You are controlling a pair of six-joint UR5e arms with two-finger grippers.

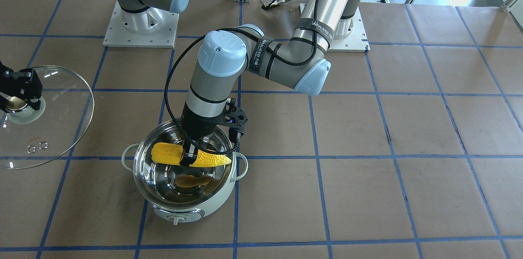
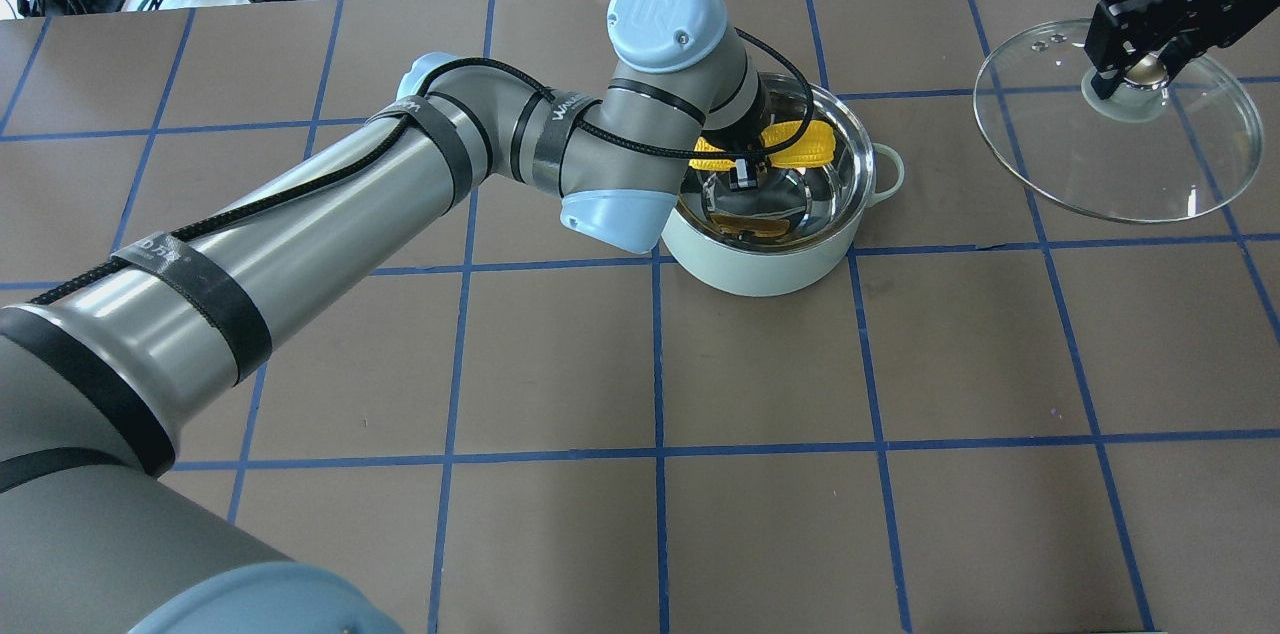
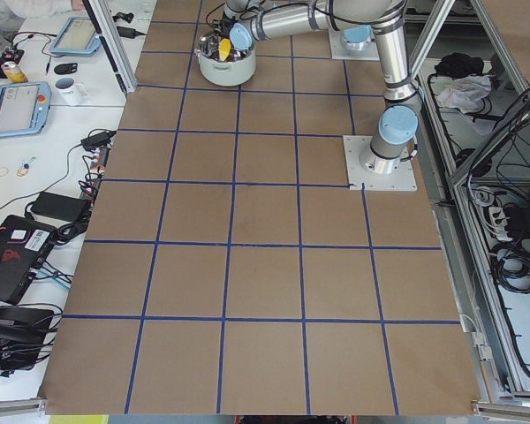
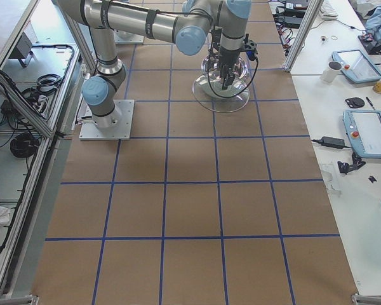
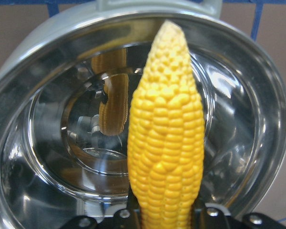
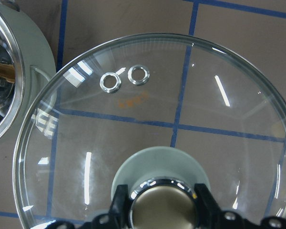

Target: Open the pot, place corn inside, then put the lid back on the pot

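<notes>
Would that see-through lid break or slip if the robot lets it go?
The round clear glass lid is probably stiff but breakable, being glass, so a drop seems risky. Its shiny dome looks slippery, likely why the right gripper pinches the metal-topped knob instead. Being round, it could roll on its rim.

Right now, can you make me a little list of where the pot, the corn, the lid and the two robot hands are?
pot: open, shiny inside showing
corn: held sideways over the pot's opening
lid: off the pot, out to one side
left gripper: shut on the corn
right gripper: shut on the lid
</notes>
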